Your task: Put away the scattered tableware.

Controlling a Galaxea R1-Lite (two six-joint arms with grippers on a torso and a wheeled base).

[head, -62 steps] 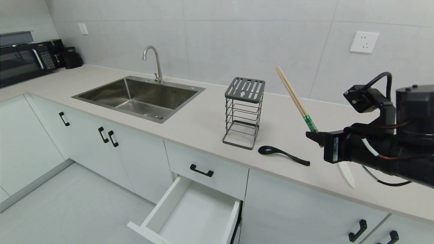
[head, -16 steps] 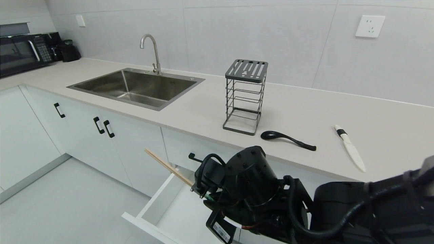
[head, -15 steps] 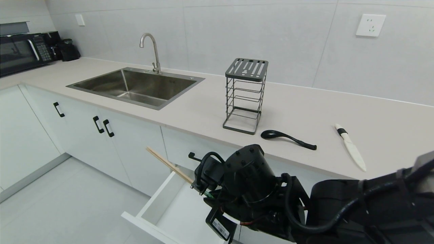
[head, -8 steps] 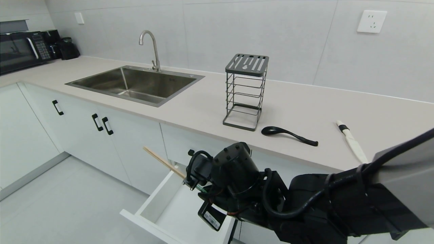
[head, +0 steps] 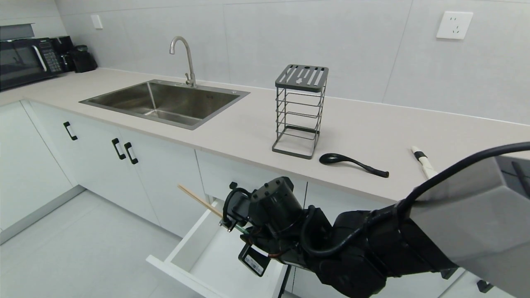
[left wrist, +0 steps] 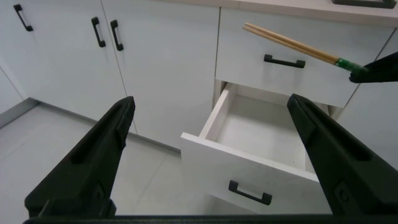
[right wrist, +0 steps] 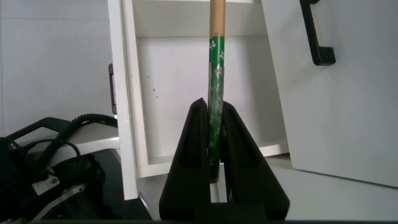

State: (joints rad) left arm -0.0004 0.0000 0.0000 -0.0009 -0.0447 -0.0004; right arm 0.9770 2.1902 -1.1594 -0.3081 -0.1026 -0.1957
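Wooden chopsticks (head: 201, 201), green-patterned at the thick end, are gripped as a pair by the right claw (head: 230, 223), which is closed tight on that green section. The pair is held tilted, with the bare tips raised and pointed away from the claw. It is carried below and in front of the wire rack (head: 299, 111), over the open white drawer (head: 188, 240) that is pulled out beneath the tabletop (head: 232, 132). No contact between the chopsticks and the drawer can be made out. In the right wrist view the green section is seen pinched between the two dark fingers, with the drawer's white floor behind it.

The left claw (left wrist: 210, 102) is spread wide, and nothing is held between its fingers. It is placed lower than the rack and farther out from the cabinets, and is faced toward the drawer front.

A black spoon (head: 352, 163) is laid on the tabletop just beside the rack's base, on the rack's right, with the bowl end nearest the rack. A white knife (head: 421, 159) with a black band is laid well apart from the rack, farther right than the spoon, and is partly hidden by the right arm. A steel sink (head: 165, 101) is set into the tabletop to the left of the rack.
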